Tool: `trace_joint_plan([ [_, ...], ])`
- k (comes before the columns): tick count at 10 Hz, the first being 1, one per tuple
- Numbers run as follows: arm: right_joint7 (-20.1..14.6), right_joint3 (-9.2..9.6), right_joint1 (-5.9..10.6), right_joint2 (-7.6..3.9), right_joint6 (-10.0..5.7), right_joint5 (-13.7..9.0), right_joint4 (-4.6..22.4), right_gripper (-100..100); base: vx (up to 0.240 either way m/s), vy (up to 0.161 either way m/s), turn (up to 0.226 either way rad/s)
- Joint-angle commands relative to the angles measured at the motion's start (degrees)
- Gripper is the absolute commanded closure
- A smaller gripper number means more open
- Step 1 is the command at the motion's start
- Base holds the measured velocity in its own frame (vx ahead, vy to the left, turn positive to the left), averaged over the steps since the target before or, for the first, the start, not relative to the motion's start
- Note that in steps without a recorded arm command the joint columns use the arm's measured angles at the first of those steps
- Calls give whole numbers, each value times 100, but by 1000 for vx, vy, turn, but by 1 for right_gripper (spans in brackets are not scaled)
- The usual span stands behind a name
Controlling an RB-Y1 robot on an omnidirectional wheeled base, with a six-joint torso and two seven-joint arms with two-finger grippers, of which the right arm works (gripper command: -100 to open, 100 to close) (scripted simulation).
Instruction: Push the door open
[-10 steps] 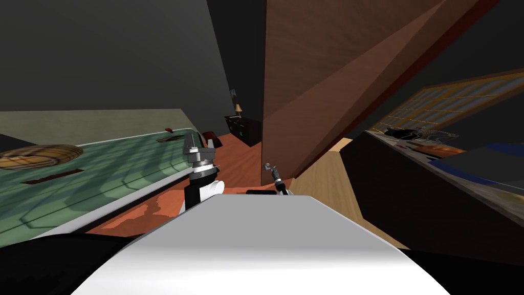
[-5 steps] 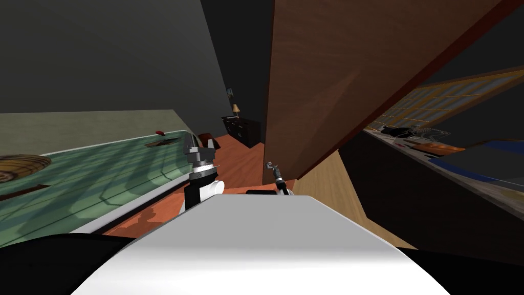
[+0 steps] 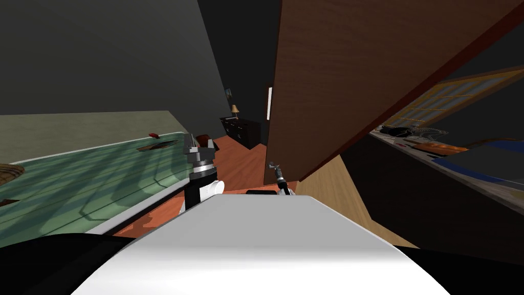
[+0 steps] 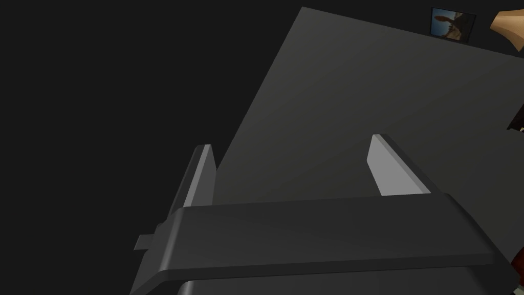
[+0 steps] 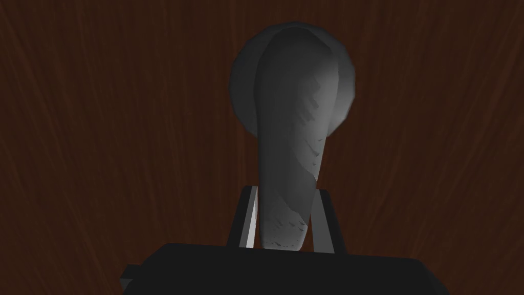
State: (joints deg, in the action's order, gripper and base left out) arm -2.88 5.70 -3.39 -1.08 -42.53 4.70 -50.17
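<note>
The brown wooden door (image 3: 332,77) stands ajar in front of me, its free edge just right of centre in the head view. My right gripper (image 3: 273,166) reaches low to that edge. In the right wrist view the gripper (image 5: 286,190) is shut on the grey lever door handle (image 5: 289,128), its fingers pressing both sides of the lever's end against the dark wood (image 5: 102,128). My left gripper (image 3: 197,142) is raised beside the bed. It stands open (image 4: 291,143) with nothing between its fingers.
A bed with a green cover (image 3: 102,169) runs along my left. Past the door's edge, a dark dresser (image 3: 243,128) with a lamp (image 3: 235,109) stands on a red-brown floor (image 3: 245,164). A dark counter (image 3: 409,194) under a window (image 3: 450,97) lies at the right.
The door has swung farther away, its edge shifting right and baring more of the room behind. My view has crept forward, so the bed slid left. The right gripper stays on the handle.
</note>
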Motion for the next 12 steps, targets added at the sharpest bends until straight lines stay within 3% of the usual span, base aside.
trace_joint_plan([
  [1, 37, -98, -8, -60, 28, -45, -89, 100, 149, 124, -71],
  [5, 142, -374, 64, -51, 32, -183, -24, 100, 185, 125, -71],
  [10, 256, -670, 142, 182, 36, -331, 46, 100, 172, 111, -74],
  [11, 243, -668, 101, 116, 54, -325, 17, 100, 63, 38, -44],
  [12, 282, -797, 116, 3, 48, -388, 17, 100, 134, 59, -45],
])
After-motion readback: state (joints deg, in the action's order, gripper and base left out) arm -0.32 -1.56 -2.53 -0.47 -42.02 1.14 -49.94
